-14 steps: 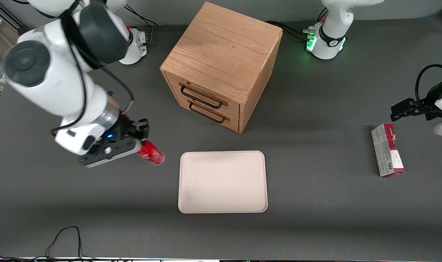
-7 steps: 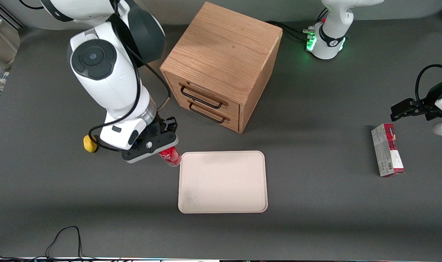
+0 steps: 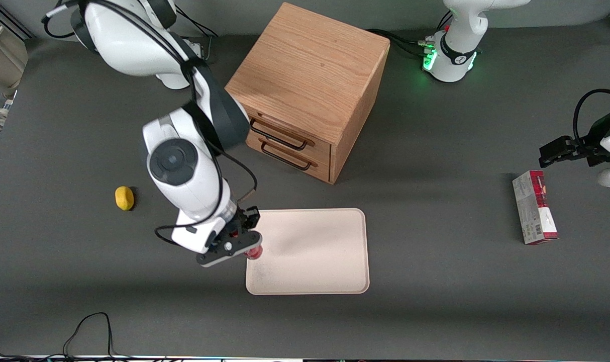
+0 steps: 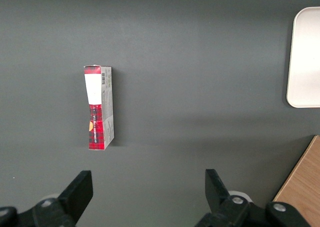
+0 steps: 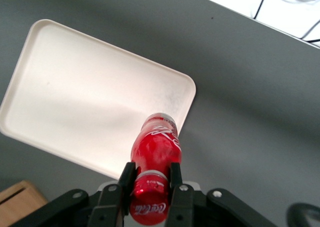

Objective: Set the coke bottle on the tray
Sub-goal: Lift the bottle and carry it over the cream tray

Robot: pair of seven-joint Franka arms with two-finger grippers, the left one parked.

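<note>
My right gripper (image 3: 248, 247) hangs over the tray's edge that faces the working arm's end of the table, shut on the coke bottle (image 3: 255, 252). In the front view only a sliver of red shows under the gripper body. In the right wrist view the red bottle (image 5: 156, 146) is clamped at its neck between the two black fingers (image 5: 127, 179), its red cap nearest the camera, its base over the rim of the cream-white tray (image 5: 85, 94). The gripper (image 5: 150, 182) holds it above the tray (image 3: 315, 251), not touching it.
A wooden drawer cabinet (image 3: 305, 90) with two black handles stands farther from the front camera than the tray. A yellow lemon (image 3: 124, 197) lies toward the working arm's end. A red-and-grey carton (image 3: 534, 213) lies toward the parked arm's end, seen too as the carton (image 4: 100, 107).
The right arm carried the bottle from near the lemon toward the tray, then nearer the front camera; the gripper now overlaps the tray's edge. The lemon has come into sight.
</note>
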